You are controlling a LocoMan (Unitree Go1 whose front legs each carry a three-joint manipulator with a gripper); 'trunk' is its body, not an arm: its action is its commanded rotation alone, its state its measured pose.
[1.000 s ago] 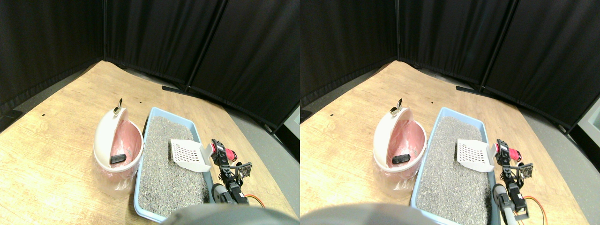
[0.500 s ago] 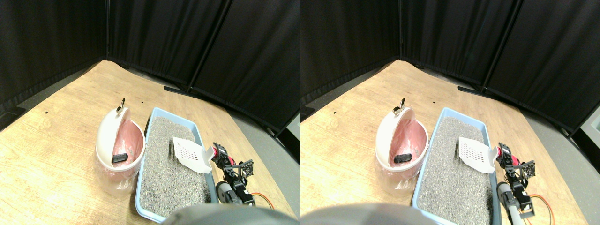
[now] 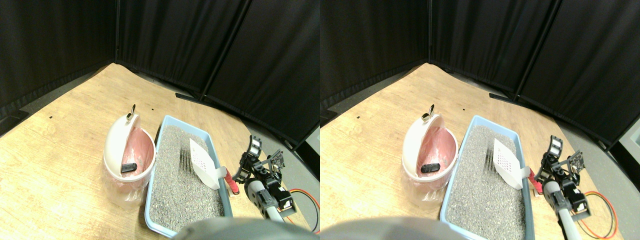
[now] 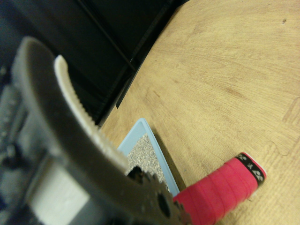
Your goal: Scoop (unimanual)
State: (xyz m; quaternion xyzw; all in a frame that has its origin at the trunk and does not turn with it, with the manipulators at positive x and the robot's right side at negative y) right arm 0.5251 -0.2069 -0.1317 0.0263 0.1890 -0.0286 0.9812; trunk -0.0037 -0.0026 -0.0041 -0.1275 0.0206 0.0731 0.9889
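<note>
1 white slotted scoop [image 3: 202, 161] is seen tilted on edge in the grey litter [image 3: 180, 197] of 1 pale blue tray [image 3: 148, 214]. It is propped against the tray's right wall, with its red wrapped handle [image 3: 231, 182] hanging over the rim toward the wooden table [image 3: 60, 165]. The right gripper [image 3: 251, 161] is placed just beside that handle. In the wrist view the red grip [image 4: 220, 190] is shown next to the toothed jaw, not plainly between the jaws. Whether the claw is spread or pressed together cannot be told.

The scoop is judged to be light, stiff plastic, thin at the blade and liable to flex or tip if loaded unevenly. The litter is expected to be loose and to drain through the slots. The wrapped handle is judged the proper place for a hold, since the tape should give friction, and a grasp near its middle should limit twisting. A hold on the smooth blade is thought likely to slip.

1 round white bin [image 3: 114, 150] with a pink liner is set touching the tray's left wall, and 1 dark block [image 3: 129, 167] is seen lying inside it.
</note>
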